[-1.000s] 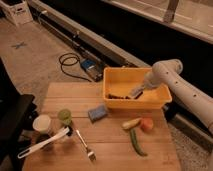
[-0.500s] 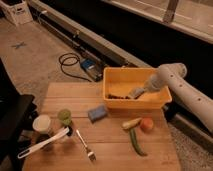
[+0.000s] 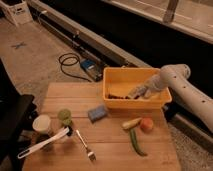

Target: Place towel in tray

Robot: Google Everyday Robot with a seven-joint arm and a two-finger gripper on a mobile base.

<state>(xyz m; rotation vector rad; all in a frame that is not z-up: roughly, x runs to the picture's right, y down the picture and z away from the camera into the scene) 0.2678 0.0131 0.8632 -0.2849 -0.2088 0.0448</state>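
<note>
Towel (image 3: 119, 91) inside yellow tray (image 3: 136, 74) on wooden table (image 3: 110, 145), hand (image 3: 136, 93) over it, grip unclear.

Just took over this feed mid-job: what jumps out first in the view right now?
The bright yellow tray at the back edge of the wooden table stands out most, with the white arm reaching in from the right and its pincer down inside the tray. Nearer the camera lie a small blue sponge at centre, a fork, and a green vegetable towards the right.
</note>
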